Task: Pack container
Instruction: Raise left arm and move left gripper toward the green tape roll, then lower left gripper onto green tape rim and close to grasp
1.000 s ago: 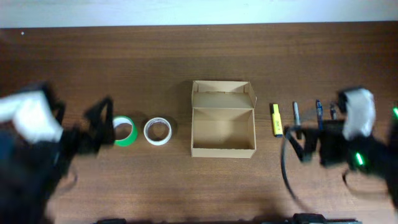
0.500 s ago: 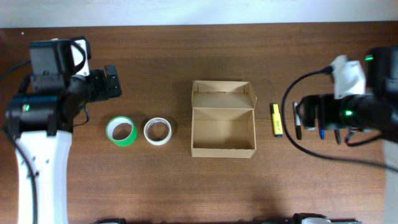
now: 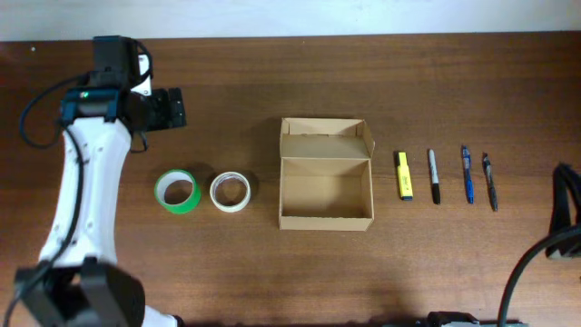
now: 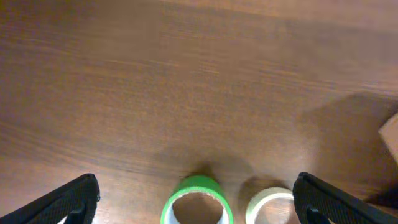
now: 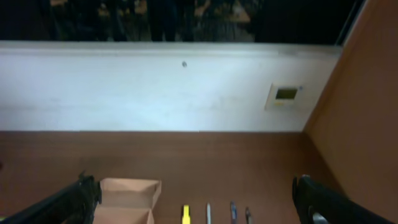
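From my remote desk: the container (image 3: 327, 193) sits at the centre of the overhead frame on the brown wooden table (image 3: 436, 82). It is a small tan cardboard box with its mouth facing straight up, so its bare cardboard floor shows. Its long axis runs left to right across the frame. The hinged flap lid (image 3: 325, 138) is thrown open along the upper long edge and points toward the top of the frame.

To the left of the box a white tape roll (image 3: 230, 192) and a green tape roll (image 3: 177, 192) lie flat, just beside each other and apart from the box. To the right, four writing tools lie in a row, each pointing up and down the frame: a yellow highlighter (image 3: 404, 175), a black marker (image 3: 434, 176), a blue pen (image 3: 467, 173) and a dark pen (image 3: 490, 182).

My left gripper (image 3: 168, 107) hangs at the upper left, above the green roll in the frame. Its claw is released, the fingers spread wide and gripping nothing. My right gripper (image 5: 196, 186) shows in part at the right edge of the overhead frame and in its own wrist view, likewise released and wide. It is raised and faces the white wall (image 5: 155, 87), with the box low in that frame.
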Controlling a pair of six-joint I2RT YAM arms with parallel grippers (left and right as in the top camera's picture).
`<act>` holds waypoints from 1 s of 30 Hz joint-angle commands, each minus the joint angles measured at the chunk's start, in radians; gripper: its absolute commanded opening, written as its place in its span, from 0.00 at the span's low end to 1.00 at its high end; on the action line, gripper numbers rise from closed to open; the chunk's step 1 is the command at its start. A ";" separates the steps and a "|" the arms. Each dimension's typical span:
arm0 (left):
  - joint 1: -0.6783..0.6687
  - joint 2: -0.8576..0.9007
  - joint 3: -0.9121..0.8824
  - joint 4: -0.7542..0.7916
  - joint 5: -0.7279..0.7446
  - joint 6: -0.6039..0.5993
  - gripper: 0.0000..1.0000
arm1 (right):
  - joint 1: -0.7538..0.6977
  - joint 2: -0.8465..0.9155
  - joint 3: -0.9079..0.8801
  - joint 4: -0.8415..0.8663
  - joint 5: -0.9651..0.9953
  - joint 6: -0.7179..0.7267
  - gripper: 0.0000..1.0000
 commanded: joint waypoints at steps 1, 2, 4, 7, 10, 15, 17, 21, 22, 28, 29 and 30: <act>-0.005 0.093 0.004 0.001 0.029 0.018 1.00 | -0.006 0.051 -0.042 -0.012 0.026 0.050 0.99; -0.005 0.114 0.004 -0.004 0.059 0.018 1.00 | -0.007 0.051 -0.048 -0.015 0.025 0.050 0.99; -0.005 0.147 0.004 -0.037 0.150 0.019 0.91 | -0.007 0.051 -0.062 -0.019 0.025 0.050 0.99; -0.015 0.183 0.003 -0.147 0.238 0.018 0.75 | -0.006 0.051 -0.084 -0.030 0.025 0.050 0.99; -0.046 0.195 -0.002 -0.232 0.241 0.017 0.70 | -0.006 0.051 -0.113 -0.037 0.024 0.050 0.99; -0.121 0.195 -0.007 -0.280 0.247 0.015 0.69 | -0.006 0.051 -0.163 -0.037 0.025 0.049 0.99; -0.143 0.195 -0.017 -0.275 0.244 0.016 0.69 | -0.006 0.051 -0.180 -0.037 0.025 0.049 0.99; -0.165 0.207 -0.047 -0.247 0.198 0.016 0.69 | -0.006 0.051 -0.193 -0.037 0.025 0.049 0.99; -0.165 0.211 -0.056 -0.242 0.184 0.016 0.69 | -0.006 0.050 -0.193 -0.037 0.025 0.049 0.99; -0.124 0.246 -0.121 -0.205 0.166 0.015 0.67 | -0.006 0.051 -0.193 -0.037 0.024 0.049 0.99; -0.117 0.254 -0.125 -0.205 0.167 0.014 0.66 | -0.006 0.051 -0.193 -0.037 0.024 0.049 0.99; -0.109 0.260 -0.129 -0.206 0.169 0.014 0.65 | -0.006 0.051 -0.193 -0.037 0.024 0.049 0.99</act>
